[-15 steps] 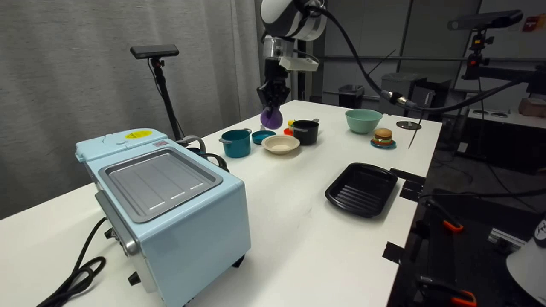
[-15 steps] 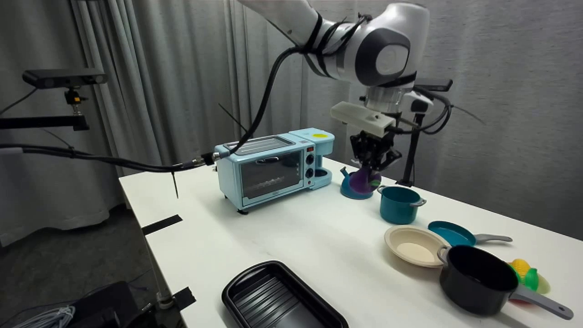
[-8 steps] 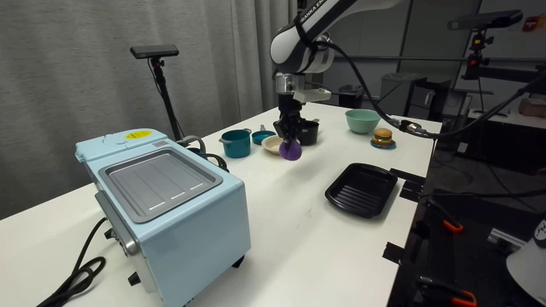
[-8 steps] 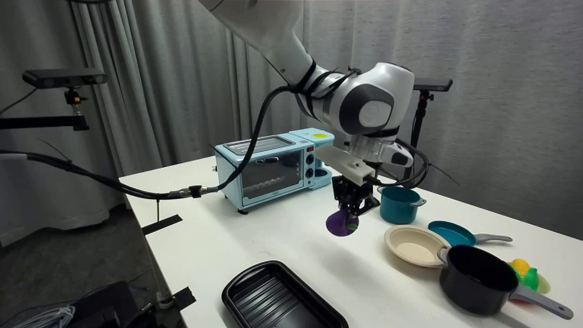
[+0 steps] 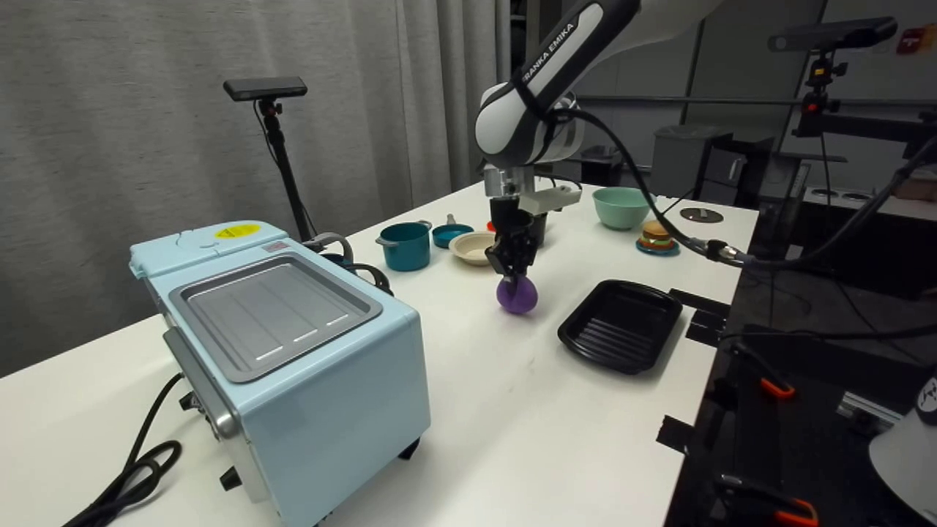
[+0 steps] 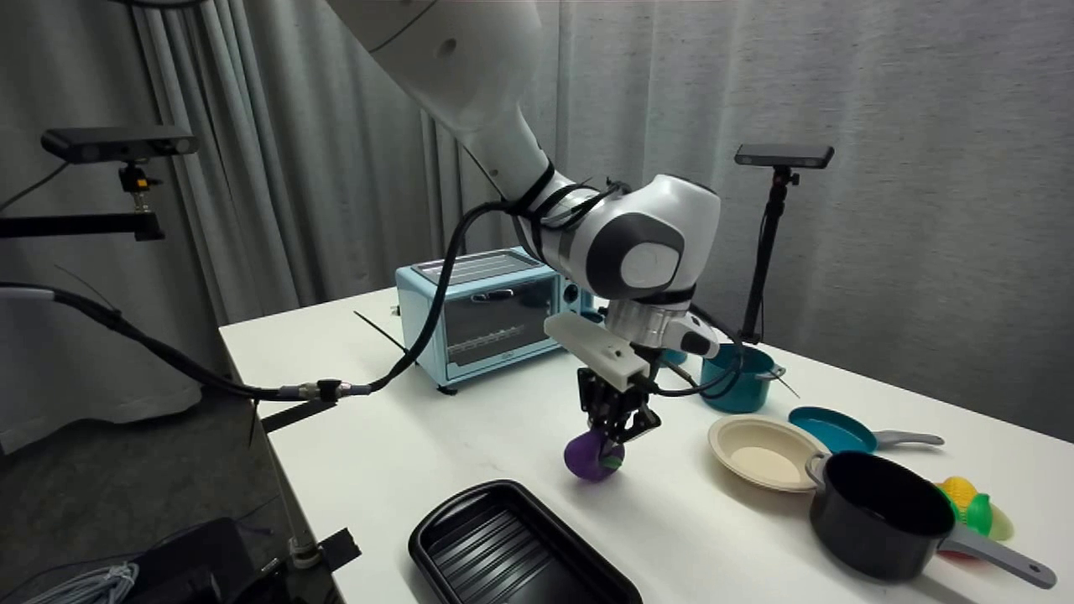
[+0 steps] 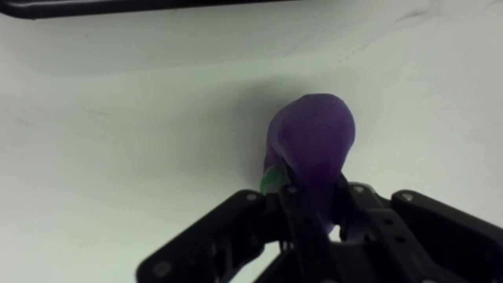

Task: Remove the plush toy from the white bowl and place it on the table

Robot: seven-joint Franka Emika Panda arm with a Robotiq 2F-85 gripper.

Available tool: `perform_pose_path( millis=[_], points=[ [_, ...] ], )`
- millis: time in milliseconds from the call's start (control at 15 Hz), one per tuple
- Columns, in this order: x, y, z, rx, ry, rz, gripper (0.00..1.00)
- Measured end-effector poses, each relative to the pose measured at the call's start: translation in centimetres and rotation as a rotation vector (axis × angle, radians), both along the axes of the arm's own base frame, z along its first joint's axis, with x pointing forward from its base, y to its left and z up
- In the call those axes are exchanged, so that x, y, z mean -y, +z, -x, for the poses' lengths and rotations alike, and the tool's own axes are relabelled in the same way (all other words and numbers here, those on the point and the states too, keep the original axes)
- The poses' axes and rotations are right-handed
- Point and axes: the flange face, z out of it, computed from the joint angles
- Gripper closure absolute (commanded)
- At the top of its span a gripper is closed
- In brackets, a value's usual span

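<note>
The purple plush toy [image 5: 517,296], with a green bit on its side, also shows in an exterior view [image 6: 587,457] and in the wrist view [image 7: 316,125]. My gripper [image 7: 314,184] is shut on it, with the fingers squeezing it from both sides; the gripper also shows in both exterior views [image 5: 514,277] [image 6: 611,434]. The toy hangs below the fingers at or just above the white table [image 5: 476,410]; I cannot tell whether it touches. The white bowl [image 6: 763,461] stands apart from the toy with nothing in it; the arm partly covers it in an exterior view [image 5: 467,250].
The black ridged tray [image 5: 622,329] lies close to the toy; its edge shows in the wrist view [image 7: 118,7]. A teal pot [image 6: 728,386], a teal pan [image 6: 831,429] and a black pot [image 6: 881,520] stand round the bowl. A light-blue toaster oven [image 5: 337,417] stands on the table.
My gripper has carried the purple toy down from above the back of the table, past the bowl and pots, to low over the table near the black tray. It stays shut on the toy.
</note>
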Motion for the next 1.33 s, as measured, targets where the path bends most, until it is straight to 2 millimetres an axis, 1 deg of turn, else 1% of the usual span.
perform_pose_path(
  millis=[133, 333, 400, 467, 533, 600, 733, 800, 867, 933, 1000, 1067, 1333],
  points=[
    [-0.3, -0.9, 0.7, 0.000, 0.009, 0.012, 0.95],
    [-0.4, -0.9, 1.2, 0.016, 0.021, 0.032, 0.95],
    [-0.4, -0.8, 1.5, 0.019, 0.024, 0.038, 0.56],
    [-0.4, -0.8, 1.7, 0.022, 0.025, 0.043, 0.55],
    [-0.3, -0.8, 2.1, 0.022, 0.025, 0.047, 0.49],
    [-0.2, -0.8, 2.4, 0.023, 0.025, 0.052, 0.40],
    [0.2, -0.7, 3.5, 0.018, 0.025, 0.061, 0.27],
    [0.3, -0.6, 4.0, 0.018, 0.023, 0.064, 0.17],
    [0.5, -0.3, 4.6, 0.023, 0.020, 0.068, 0.09],
    [0.6, 0.2, 5.1, 0.032, 0.018, 0.071, 0.03],
    [0.7, 0.8, 5.5, 0.047, 0.015, 0.075, 0.00],
    [0.7, 1.6, 5.9, 0.067, 0.012, 0.079, 0.00],
    [1.2, 6.0, 7.2, 0.161, -0.001, 0.097, 0.00]
  ],
)
